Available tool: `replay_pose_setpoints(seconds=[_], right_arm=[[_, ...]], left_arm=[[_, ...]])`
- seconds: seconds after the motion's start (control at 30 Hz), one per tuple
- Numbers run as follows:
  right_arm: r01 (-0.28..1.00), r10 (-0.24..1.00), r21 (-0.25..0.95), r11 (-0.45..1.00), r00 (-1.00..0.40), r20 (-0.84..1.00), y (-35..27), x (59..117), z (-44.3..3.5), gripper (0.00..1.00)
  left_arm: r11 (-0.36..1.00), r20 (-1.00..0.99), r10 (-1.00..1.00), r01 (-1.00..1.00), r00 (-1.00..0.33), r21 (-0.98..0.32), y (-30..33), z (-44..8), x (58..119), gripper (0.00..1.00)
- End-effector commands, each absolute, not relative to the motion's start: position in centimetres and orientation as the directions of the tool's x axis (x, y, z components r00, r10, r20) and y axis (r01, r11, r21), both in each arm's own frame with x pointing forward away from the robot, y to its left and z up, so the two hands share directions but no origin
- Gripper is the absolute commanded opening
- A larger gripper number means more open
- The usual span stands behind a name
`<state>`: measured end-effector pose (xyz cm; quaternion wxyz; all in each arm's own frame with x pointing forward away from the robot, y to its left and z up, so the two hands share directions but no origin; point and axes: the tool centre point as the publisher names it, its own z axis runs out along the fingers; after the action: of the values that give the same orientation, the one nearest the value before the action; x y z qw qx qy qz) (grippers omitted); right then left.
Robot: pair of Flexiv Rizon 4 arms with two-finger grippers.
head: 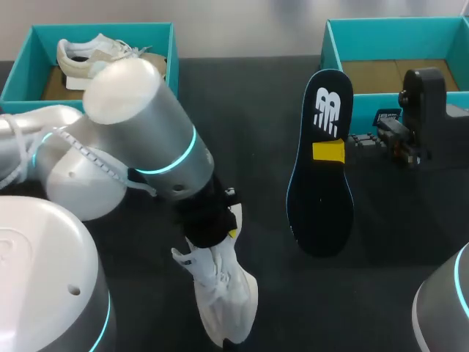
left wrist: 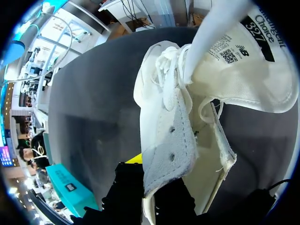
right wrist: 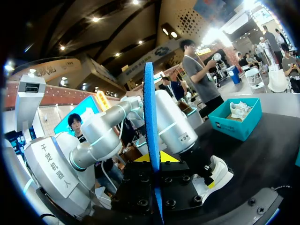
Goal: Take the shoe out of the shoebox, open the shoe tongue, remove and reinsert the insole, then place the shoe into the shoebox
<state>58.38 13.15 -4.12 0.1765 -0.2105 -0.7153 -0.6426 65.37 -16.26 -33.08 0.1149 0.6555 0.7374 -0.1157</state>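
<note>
Risk, left side: the left gripper (head: 222,224) is closed on the shoe (head: 223,297), but it pinches only the soft side flap by the eyelets. That is a thin hold. The shoe hangs below the fingers, toe down towards the table (head: 256,95), and I cannot tell if the toe touches. A push from the insole could twist the shoe or pull the flap out. The tongue (left wrist: 248,79) is folded back ahead of the fingers, leaving the mouth open. It may flop back and block entry.

Risk, right side: the right gripper (head: 330,152) is clamped on the insole (head: 322,209) near mid-length. The long free end past the fingers could bend or catch on the collar and fold instead of sliding in. Insole and shoe are well apart and not yet lined up, so a skewed approach is likely.

Pose: the left arm comes in from the left with its wrist pointing down and the shoe under the gripper. The right arm comes in from the right with its fingers pointing sideways towards the left arm. It holds the insole upright on edge, with a shoebox (head: 396,22) behind the gripper.
</note>
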Motion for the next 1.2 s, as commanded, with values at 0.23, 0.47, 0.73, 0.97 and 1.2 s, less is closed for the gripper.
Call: replay_pose_setpoints(seconds=[0.23,0.47,0.73,0.97,1.2], right_arm=[[0.529,0.074,0.844,0.088,-0.849,0.524,13.4,58.6,-4.2,0.0],[0.529,0.074,0.844,0.088,-0.849,0.524,13.4,58.6,-4.2,0.0],[0.529,0.074,0.844,0.088,-0.849,0.524,13.4,58.6,-4.2,0.0],[0.529,0.074,0.844,0.088,-0.849,0.524,13.4,58.6,-4.2,0.0],[0.529,0.074,0.844,0.088,-0.849,0.524,13.4,58.6,-4.2,0.0]], left_arm=[[0.111,-0.255,0.96,0.993,-0.12,-0.048,-19.1,-35.9,66.4,0.0],[0.093,-0.226,0.968,0.994,-0.105,-0.064,-20.0,-37.6,66.9,0.0],[0.066,-0.207,0.975,0.994,-0.082,-0.086,-20.7,-39.1,66.9,0.0],[0.049,-0.211,0.975,0.995,-0.067,-0.09,-20.9,-39.5,67.2,0.0],[0.037,-0.242,0.969,0.996,-0.056,-0.08,-20.5,-38.4,67.3,0.69]])
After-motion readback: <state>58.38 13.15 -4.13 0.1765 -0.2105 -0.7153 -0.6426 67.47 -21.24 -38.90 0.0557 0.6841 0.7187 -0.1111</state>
